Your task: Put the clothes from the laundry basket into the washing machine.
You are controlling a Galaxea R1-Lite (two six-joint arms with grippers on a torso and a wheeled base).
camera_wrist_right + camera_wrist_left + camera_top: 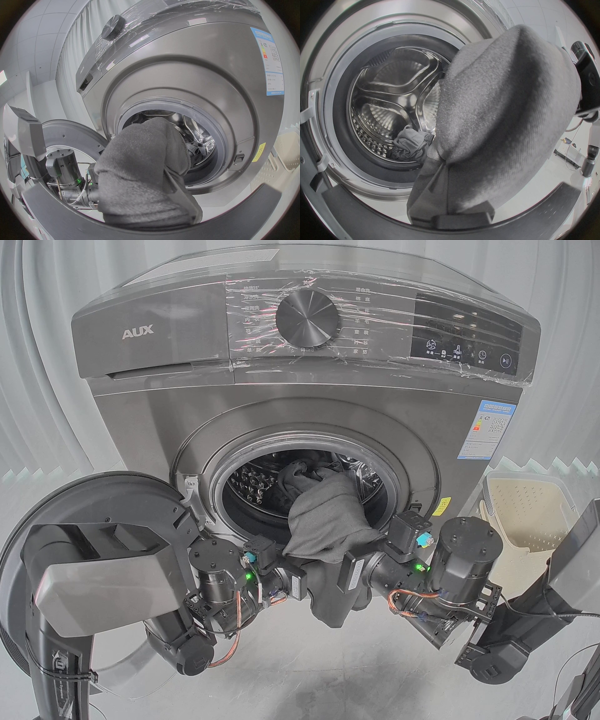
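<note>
**Grey garment at the drum mouth**

A grey garment [325, 518] lies across the lower rim of the washing machine [156, 421] opening, its upper part inside the drum and its lower end hanging outside. It covers the left gripper [294, 582] and right gripper [353, 572], set close together below the opening. Both are closed on the cloth. A second crumpled garment [409, 145] lies in the drum. The door [94, 509] stands open at left, and the laundry basket [531, 515] stands at right.
</note>
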